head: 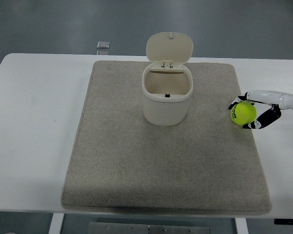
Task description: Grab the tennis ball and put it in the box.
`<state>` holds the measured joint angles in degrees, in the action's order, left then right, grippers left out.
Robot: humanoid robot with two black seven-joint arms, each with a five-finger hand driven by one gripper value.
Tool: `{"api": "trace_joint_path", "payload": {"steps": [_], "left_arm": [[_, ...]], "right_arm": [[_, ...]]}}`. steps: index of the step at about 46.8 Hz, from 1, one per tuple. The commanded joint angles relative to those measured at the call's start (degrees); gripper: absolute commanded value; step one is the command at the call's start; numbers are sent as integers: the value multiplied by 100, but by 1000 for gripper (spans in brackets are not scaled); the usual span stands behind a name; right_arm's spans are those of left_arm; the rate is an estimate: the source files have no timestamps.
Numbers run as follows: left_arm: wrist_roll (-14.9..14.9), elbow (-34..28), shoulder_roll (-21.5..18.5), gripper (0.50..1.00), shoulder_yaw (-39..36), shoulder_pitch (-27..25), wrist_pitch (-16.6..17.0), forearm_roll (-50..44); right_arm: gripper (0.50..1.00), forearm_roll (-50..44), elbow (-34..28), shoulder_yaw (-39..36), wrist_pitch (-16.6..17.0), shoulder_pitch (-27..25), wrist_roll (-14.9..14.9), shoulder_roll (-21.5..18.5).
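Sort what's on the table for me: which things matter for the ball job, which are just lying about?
Job:
tennis ball, held in right hand
box, lid up

Lying about:
grey mat under both
small grey object at the table's far edge

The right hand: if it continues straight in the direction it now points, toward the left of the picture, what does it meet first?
The right hand is shut on the tennis ball. What it would meet first, straight on, is unclear; it depends on how low it travels.
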<state>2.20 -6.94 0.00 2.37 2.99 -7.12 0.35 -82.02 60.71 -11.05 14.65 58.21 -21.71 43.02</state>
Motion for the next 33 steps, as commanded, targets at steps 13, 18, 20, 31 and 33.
{"api": "trace_joint_path", "payload": {"steps": [13, 18, 20, 31, 33], "left_arm": [[0, 0, 0, 996, 0, 0, 0, 0], [0, 0, 0, 996, 0, 0, 0, 0], [0, 0, 0, 996, 0, 9, 0, 0], [0, 0, 0, 996, 0, 0, 0, 0], [0, 0, 0, 996, 0, 0, 0, 0]], "right_arm": [[500, 195, 301, -82, 266, 638, -27, 84], [500, 581, 486, -82, 371, 902, -27, 154], [500, 713, 556, -82, 450, 1025, -27, 198], [500, 1452, 776, -73, 855, 1570, -27, 128], [500, 1522, 802, -73, 943, 1632, -27, 102]]}}
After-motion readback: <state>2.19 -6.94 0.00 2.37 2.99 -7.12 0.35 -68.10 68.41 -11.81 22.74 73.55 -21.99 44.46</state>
